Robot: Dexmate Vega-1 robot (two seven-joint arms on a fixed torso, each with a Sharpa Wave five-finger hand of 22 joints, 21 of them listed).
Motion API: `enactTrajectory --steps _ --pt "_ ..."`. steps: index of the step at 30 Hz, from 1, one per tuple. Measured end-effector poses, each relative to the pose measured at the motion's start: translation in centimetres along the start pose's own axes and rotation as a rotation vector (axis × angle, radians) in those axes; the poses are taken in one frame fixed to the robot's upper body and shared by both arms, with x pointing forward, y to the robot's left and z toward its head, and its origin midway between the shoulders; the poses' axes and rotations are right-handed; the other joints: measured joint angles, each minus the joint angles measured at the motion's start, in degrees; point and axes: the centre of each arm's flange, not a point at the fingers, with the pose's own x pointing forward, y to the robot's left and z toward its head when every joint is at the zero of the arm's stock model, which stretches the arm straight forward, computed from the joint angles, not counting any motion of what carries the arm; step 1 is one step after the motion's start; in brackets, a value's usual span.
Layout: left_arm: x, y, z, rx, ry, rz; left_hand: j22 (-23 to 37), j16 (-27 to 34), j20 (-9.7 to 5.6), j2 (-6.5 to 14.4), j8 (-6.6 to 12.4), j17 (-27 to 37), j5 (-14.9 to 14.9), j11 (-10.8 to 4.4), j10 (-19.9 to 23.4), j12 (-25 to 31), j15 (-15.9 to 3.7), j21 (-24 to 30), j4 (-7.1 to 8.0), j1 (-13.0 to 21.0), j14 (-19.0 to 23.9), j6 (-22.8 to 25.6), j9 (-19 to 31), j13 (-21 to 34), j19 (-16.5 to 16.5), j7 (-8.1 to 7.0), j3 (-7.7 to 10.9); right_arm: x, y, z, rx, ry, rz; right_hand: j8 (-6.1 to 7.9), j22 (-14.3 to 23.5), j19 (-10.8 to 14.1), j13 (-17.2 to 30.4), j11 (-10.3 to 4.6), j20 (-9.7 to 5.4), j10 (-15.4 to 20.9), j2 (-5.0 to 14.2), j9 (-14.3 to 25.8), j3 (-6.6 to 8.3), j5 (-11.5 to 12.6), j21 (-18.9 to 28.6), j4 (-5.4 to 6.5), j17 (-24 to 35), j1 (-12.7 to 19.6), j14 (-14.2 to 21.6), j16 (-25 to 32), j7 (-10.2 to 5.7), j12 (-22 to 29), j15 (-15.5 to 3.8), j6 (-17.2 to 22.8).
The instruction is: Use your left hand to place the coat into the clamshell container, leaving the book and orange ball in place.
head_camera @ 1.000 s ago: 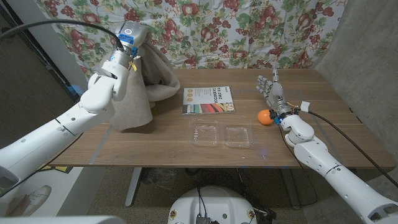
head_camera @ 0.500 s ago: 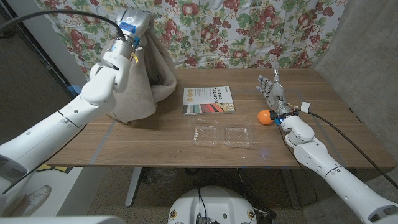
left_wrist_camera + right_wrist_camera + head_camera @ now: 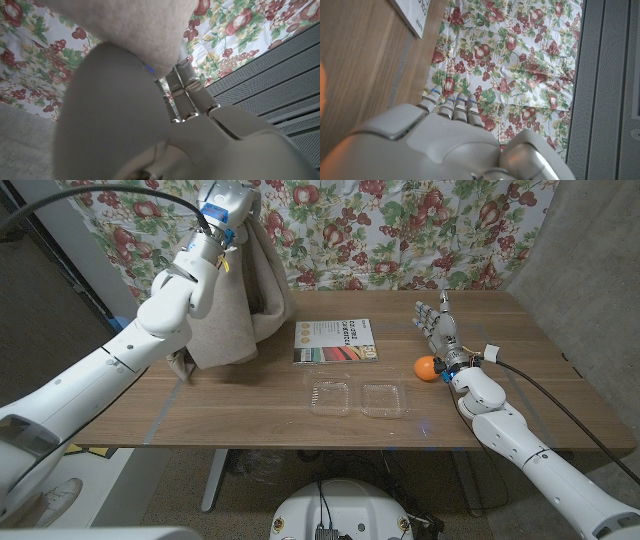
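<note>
My wooden table (image 3: 240, 410) carries a book (image 3: 336, 341) and an orange ball (image 3: 426, 367). A clear clamshell container (image 3: 361, 397) lies open near its front edge.

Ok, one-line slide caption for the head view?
Left hand holds the beige coat above the table; open clamshell container, book, orange ball wait.

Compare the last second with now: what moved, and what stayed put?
The left robot hand, gripping the coat, has risen and lifted it higher, but its hem still touches the table. Book, ball, open container and right robot hand are unchanged.
</note>
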Motion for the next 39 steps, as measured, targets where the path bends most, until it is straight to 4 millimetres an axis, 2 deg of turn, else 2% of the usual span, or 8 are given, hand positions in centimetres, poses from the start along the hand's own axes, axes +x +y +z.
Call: enactTrajectory --steps 10,13,39 --pt "0.2 0.6 1.2 -0.048 -0.043 0.039 -0.02 -0.88 0.02 0.0 0.26 0.18 0.0 0.0 0.0 0.0 -0.11 -0.41 -0.07 0.0 0.53 0.02 -0.26 -0.37 0.06 0.02 -0.09 -0.1 0.0 0.0 0.001 -0.002 -0.002 0.0 0.0 0.0 0.0 0.0 0.0 0.0 0.0 0.0 0.0 0.0 0.0 0.0 0.0 0.0 0.0 0.0 0.0 0.0 0.0 0.0" --pt "0.1 0.9 1.6 -0.062 -0.06 0.055 -0.02 -0.89 0.0 0.0 0.26 0.18 0.0 0.01 0.0 0.0 -0.11 -0.66 0.0 0.0 0.53 0.43 -0.52 -0.44 0.27 0.41 -0.16 -0.1 0.0 0.0 0.0 -0.003 0.001 0.0 0.0 0.0 0.0 0.0 0.0 0.0 0.0 0.0 0.0 0.0 0.0 0.0 0.0 0.0 0.0 0.0 0.0 0.0 0.0 0.0" --pt "-0.8 3.6 4.5 -0.125 -0.187 0.189 0.58 -1.99 0.02 0.0 0.66 0.93 0.01 0.24 0.23 0.84 -0.11 -1.26 -0.15 0.0 0.93 0.84 -0.52 -0.71 0.46 0.19 -0.48 -0.2 0.0 -0.4 0.008 -0.003 0.006 0.0 0.0 0.83 0.0 0.0 -0.19 0.0 0.0 0.01 -0.01 0.0 0.0 0.0 0.0 0.0 0.0 0.0 0.31 0.0 0.0 0.31"
